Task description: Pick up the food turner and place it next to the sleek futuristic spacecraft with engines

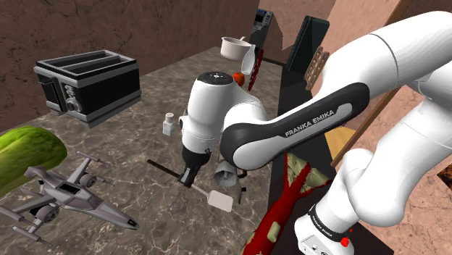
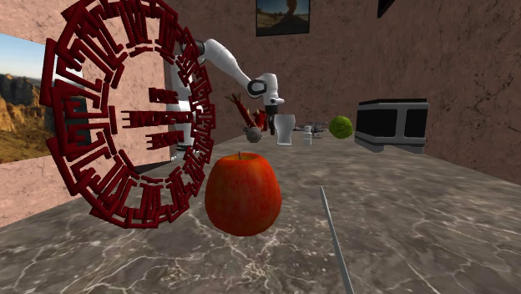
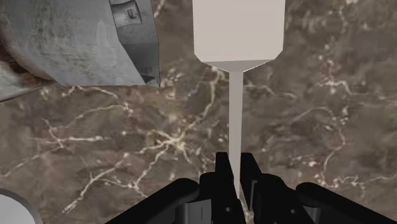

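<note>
The food turner has a pale flat blade (image 3: pixel 238 28) and a thin pale shaft with a dark handle. My black gripper (image 3: pixel 235 170) is shut on the pale shaft, with the blade pointing away from it over the marble counter. In the shoulder view the gripper (image 1: pixel 190 174) holds the turner (image 1: pixel 219 199) near the middle of the counter. The grey spacecraft with engines (image 1: pixel 69 195) lies toward that view's lower left, well apart from the blade. The second exterior view has the gripper (image 2: pixel 271 113) far back.
A black toaster (image 1: pixel 88 85) stands at the back left, a green rounded thing (image 1: pixel 29 156) beside the spacecraft. A grey metal cup (image 1: pixel 226 174) and a small white bottle (image 1: pixel 169 124) are close to the gripper. A red apple (image 2: pixel 243 194) fronts the second exterior view.
</note>
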Controlling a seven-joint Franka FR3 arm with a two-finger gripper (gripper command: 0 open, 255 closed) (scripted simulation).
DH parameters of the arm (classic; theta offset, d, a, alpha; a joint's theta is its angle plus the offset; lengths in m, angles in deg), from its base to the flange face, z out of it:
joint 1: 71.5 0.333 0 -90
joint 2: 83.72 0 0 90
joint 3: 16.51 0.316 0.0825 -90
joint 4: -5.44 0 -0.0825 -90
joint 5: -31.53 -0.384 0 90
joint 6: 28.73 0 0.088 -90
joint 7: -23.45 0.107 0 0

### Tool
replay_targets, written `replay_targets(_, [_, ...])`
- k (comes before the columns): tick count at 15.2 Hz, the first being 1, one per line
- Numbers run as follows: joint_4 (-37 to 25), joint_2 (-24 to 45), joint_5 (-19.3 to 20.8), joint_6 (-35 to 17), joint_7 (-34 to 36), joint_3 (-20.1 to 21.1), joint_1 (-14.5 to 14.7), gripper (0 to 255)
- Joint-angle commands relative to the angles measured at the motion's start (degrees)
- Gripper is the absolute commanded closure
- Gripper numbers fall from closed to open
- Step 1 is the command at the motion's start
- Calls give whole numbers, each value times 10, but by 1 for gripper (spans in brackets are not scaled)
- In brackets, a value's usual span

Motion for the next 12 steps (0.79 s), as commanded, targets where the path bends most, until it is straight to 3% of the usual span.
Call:
replay_targets(1, [9,11,5,-19,4,1,0,255])
replay_targets(9, [9,11,5,-19,4,1,0,255])
replay_targets(10, [9,11,5,-19,4,1,0,0])
replay_targets(12, [9,11,5,-19,4,1,0,0])
